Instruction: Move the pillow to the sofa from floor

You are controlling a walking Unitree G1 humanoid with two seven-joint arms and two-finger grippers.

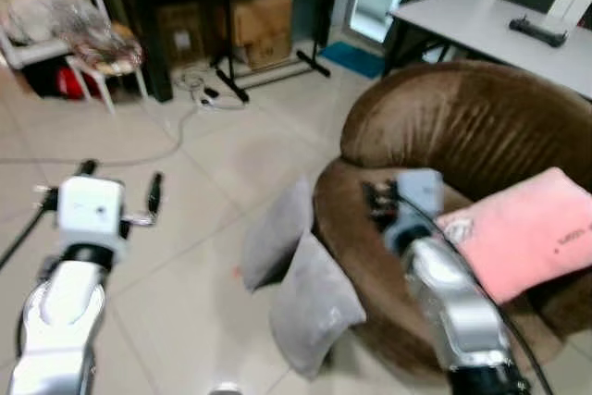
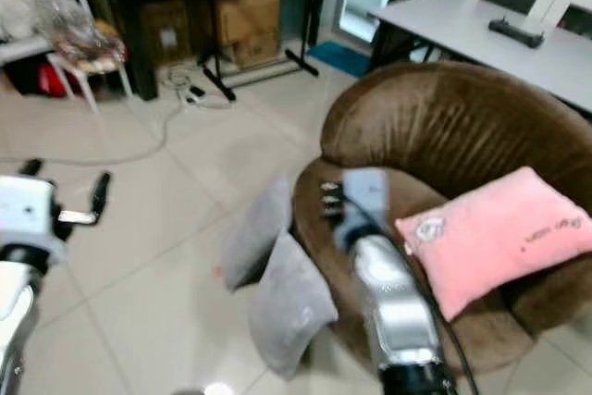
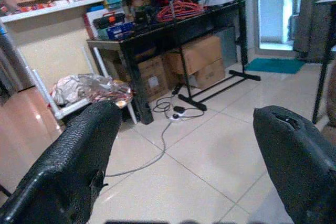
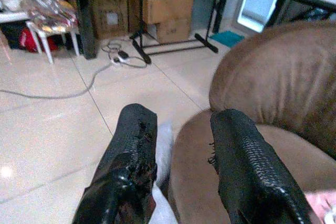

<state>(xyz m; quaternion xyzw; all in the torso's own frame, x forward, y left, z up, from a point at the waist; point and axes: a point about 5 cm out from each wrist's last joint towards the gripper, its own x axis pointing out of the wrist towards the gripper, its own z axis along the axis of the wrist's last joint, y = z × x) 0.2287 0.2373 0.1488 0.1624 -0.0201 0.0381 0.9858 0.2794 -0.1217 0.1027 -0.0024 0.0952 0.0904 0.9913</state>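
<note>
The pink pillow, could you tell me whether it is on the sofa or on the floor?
On the sofa: the pink pillow rests on its seat.

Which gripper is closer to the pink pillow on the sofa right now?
Right. The right gripper hangs over the brown sofa's seat, just beside the pink pillow. The left gripper is out over the floor tiles, to the left of the two grey pillows.

Arms: silver, rounded metal casings.
Wrists: white boxy housings.
Fingers (image 4: 131, 171): long, black, textured, worn at the edges.
Cable: black, along the right arm (image 1: 453, 302).
</note>
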